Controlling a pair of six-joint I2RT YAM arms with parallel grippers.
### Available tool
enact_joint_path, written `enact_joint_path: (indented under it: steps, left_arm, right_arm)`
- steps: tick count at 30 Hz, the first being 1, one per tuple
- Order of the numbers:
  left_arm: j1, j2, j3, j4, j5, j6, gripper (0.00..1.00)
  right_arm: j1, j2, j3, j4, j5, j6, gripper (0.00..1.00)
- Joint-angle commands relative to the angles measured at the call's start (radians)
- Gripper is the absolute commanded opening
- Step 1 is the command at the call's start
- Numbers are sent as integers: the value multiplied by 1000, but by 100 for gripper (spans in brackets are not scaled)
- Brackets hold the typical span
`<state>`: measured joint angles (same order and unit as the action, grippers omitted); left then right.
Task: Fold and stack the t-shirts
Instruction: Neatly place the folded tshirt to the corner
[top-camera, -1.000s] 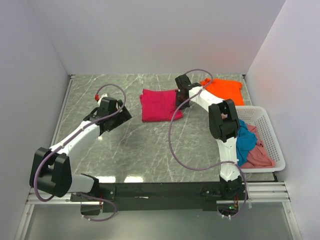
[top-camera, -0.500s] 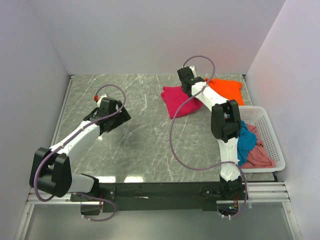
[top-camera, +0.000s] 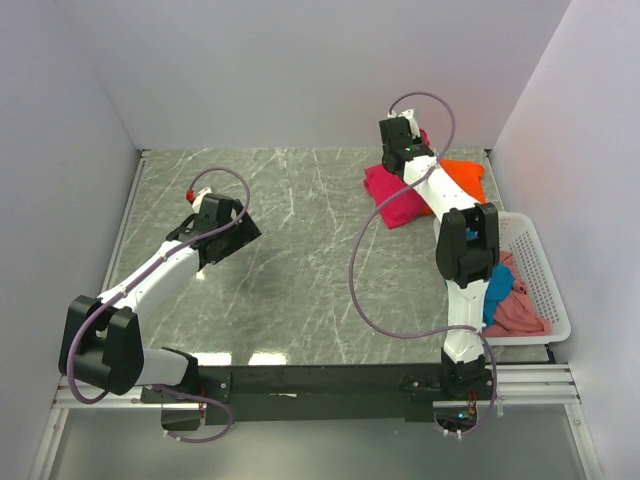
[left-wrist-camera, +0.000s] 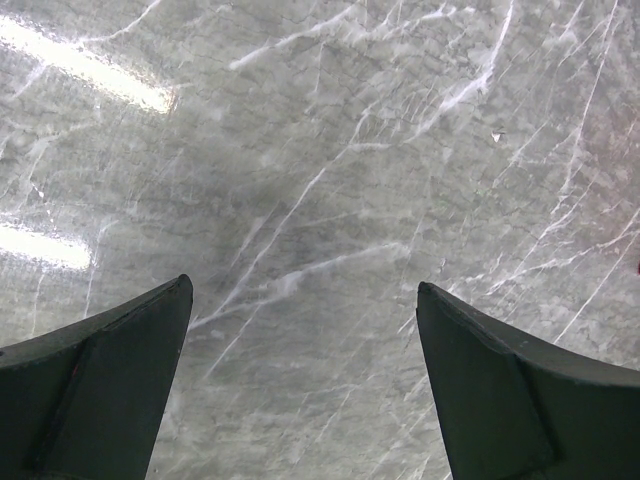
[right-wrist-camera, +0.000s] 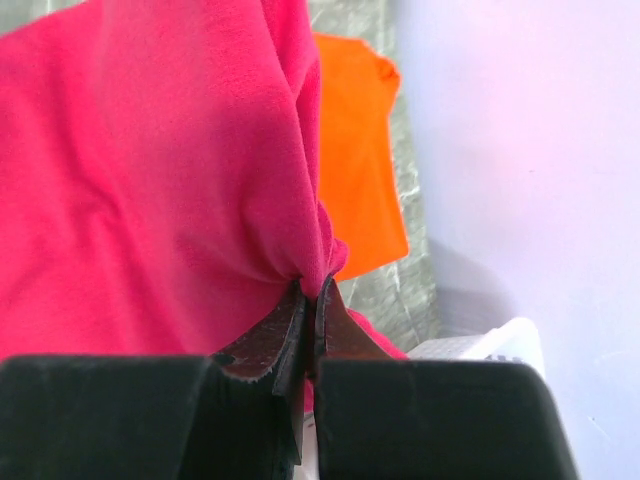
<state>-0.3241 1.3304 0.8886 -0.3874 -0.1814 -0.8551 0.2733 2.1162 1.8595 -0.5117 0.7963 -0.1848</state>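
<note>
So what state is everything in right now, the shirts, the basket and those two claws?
crimson t-shirt: folded, pinched by the right gripper.
orange t-shirt: folded, lying flat.
teal-blue t-shirt: crumpled in the basket.
pink t-shirt: crumpled in the basket.
basket: upright, holding two shirts.
left gripper: open, empty.
right gripper: shut on the crimson t-shirt.

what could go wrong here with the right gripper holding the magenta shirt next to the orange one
1. The right gripper pinches only a small bunch of the magenta shirt, so the cloth may slip out or lose its fold.
2. The magenta shirt sits close beside the orange shirt; setting it down could rumple that one or land crooked.
</note>
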Motion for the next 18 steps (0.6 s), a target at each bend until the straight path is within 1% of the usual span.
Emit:
enact_joint_path:
  steps: [1,8,12,16,18]
  left_arm:
    - [-1,-14,47,-8,-9,-10,99]
    - [-1,-19,46,-10,-16,-12,99]
    - [-1,-19,44,-7,-13,-13,99]
    - [-1,-19,46,-4,-10,-12,99]
    - [-1,-19,47,-7,-15,-9,99]
  right_arm:
    - [-16,-94,47,65,14,-1,0]
    - [-32,-90,93,47,-25,51,0]
    - [-46,-94,147,15,-81,85,0]
    - [-48,-111,168,7,-158,85,0]
    - [-51,-116,191,-7,-167,88,0]
